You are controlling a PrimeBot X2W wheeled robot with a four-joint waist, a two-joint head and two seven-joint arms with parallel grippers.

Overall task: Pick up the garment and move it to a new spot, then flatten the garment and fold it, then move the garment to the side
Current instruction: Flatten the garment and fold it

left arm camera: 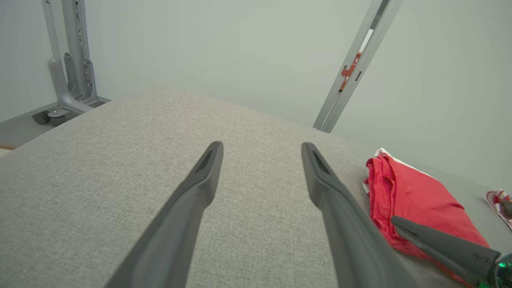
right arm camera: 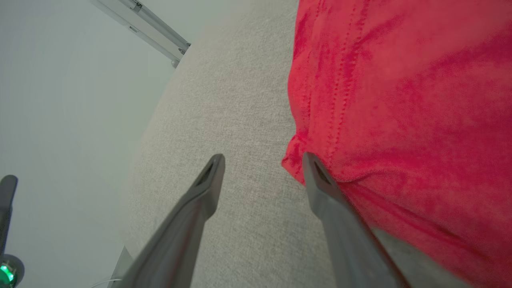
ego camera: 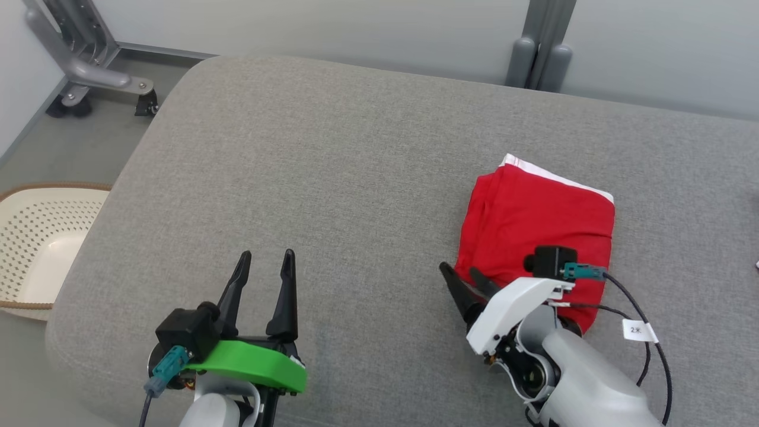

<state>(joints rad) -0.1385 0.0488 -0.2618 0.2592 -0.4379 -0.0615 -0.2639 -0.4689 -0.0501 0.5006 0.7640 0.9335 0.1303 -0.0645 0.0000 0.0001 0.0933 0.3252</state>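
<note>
The folded red garment [ego camera: 533,213] lies on the right of the grey cushion [ego camera: 356,148], so we judge the setting-aside step nearly done. Our right pincer [ego camera: 459,274] gapes empty at its near corner, our left pincer [ego camera: 267,261] equally wide and empty; next we must withdraw without snagging cloth.

Green bracket [ego camera: 255,362] on left end effector [ego camera: 267,253], white bracket [ego camera: 510,308] on right end effector [ego camera: 459,268].

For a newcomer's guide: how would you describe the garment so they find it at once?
Look at the broad grey fabric cushion. On its right half lies a folded bright red cloth garment. Its red colour and white far edge distinguish it.
</note>
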